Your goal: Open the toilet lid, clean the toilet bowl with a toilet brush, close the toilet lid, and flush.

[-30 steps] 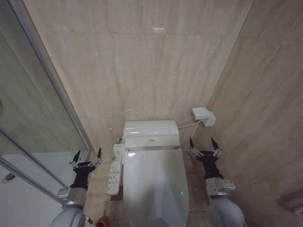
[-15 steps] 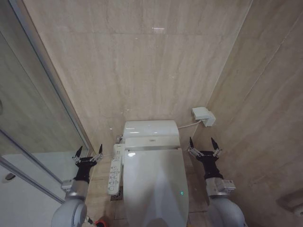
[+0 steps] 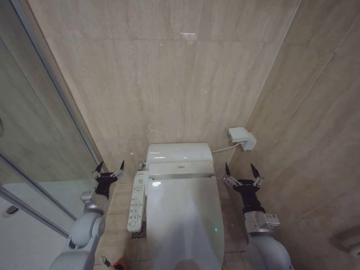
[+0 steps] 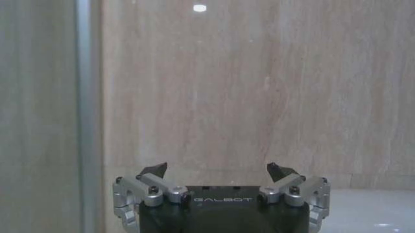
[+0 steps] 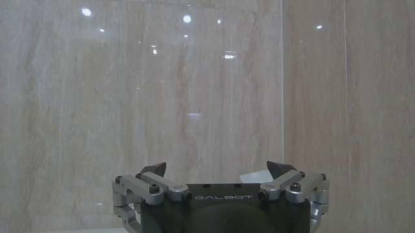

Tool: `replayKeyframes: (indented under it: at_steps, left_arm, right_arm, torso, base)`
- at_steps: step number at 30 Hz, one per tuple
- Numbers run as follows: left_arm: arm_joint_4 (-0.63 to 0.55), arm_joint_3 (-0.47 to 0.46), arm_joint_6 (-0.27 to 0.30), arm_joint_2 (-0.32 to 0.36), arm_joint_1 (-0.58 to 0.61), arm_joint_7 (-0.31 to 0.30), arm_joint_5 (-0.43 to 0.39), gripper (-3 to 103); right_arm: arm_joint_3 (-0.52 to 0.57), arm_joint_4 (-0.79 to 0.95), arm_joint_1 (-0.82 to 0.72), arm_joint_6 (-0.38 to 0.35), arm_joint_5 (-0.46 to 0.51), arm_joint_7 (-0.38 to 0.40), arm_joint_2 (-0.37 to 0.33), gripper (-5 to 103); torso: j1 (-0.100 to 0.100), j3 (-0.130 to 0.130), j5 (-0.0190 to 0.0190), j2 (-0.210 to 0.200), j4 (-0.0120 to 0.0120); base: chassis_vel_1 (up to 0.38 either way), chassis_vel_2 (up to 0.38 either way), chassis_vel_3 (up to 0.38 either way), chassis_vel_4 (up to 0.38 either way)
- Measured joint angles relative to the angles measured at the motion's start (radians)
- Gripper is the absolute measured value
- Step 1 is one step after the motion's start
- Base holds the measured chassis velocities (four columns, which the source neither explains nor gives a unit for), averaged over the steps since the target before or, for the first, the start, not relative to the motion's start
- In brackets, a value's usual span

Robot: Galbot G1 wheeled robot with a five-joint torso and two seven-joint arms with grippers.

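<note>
The toilet lid (image 3: 183,219) is a glossy white oval lying shut, and it hides the toilet bowl. My left gripper (image 3: 110,169) is open and empty, raised to the left of the toilet beside the control panel, facing the tiled wall. In the left wrist view the left gripper (image 4: 219,170) has its fingers spread. My right gripper (image 3: 240,171) hangs open and empty to the right of the lid, and the right wrist view shows the right gripper (image 5: 216,167) spread too. A bit of a red cup (image 3: 118,265) shows at the lower edge; the end of the toilet brush's handle is in view beside it.
A long white button panel (image 3: 135,201) runs along the toilet's left side. The white rear unit (image 3: 179,153) stands against the back wall. A small white box (image 3: 242,138) is mounted on the right wall. A glass shower partition (image 3: 45,140) closes off the left.
My left arm has stretched forward, carrying its open gripper farther up along the toilet's left side toward the back wall. The right arm and the lid have not moved.
</note>
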Motion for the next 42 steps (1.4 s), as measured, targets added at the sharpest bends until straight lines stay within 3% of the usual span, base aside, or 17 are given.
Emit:
replayKeyframes:
  at_steps: [6,19,32,33,39,40,42]
  left_arm:
    - [0.144,0.077,-0.002,0.038,-0.154,0.006,-0.006,100]
    - [0.399,0.193,-0.047,0.082,-0.355,0.047,-0.015,100]
    - [0.620,0.231,-0.205,0.092,-0.470,0.194,0.138,100]
    - [0.634,0.234,-0.217,0.094,-0.475,0.209,0.147,81]
    - [0.712,0.247,-0.281,0.103,-0.506,0.293,0.177,81]
    - [0.725,0.248,-0.297,0.105,-0.513,0.315,0.183,53]
    - [0.738,0.249,-0.311,0.105,-0.519,0.336,0.188,53]
  right_arm:
    - [0.000,0.000,0.000,0.000,0.000,0.000,0.000,100]
    - [0.000,0.000,0.000,0.000,0.000,0.000,0.000,100]
    - [0.000,0.000,0.000,0.000,0.000,0.000,0.000,100]
    - [0.000,0.000,0.000,0.000,0.000,0.000,0.000,100]
    - [0.000,0.000,0.000,0.000,0.000,0.000,0.000,100]
    - [0.000,0.000,0.000,0.000,0.000,0.000,0.000,100]
    - [0.000,0.000,0.000,0.000,0.000,0.000,0.000,100]
  torso:
    - [0.000,0.000,0.0001,0.000,-0.0001]
    - [0.000,0.000,0.0001,0.000,0.0000]
    - [0.000,0.000,0.0001,0.000,0.0000]
    - [0.000,0.000,0.0001,0.000,0.0000]
    - [0.000,0.000,0.0002,0.000,0.0000]
    - [0.000,0.000,0.0001,0.000,0.0001]
    - [0.000,0.000,0.0001,0.000,0.0000]
  base:
    - [0.000,0.000,0.000,0.000]
    - [0.000,0.000,0.000,0.000]
    - [0.000,0.000,0.000,0.000]
    - [0.000,0.000,0.000,0.000]
    - [0.000,0.000,0.000,0.000]
    - [0.000,0.000,0.000,0.000]
    - [0.000,0.000,0.000,0.000]
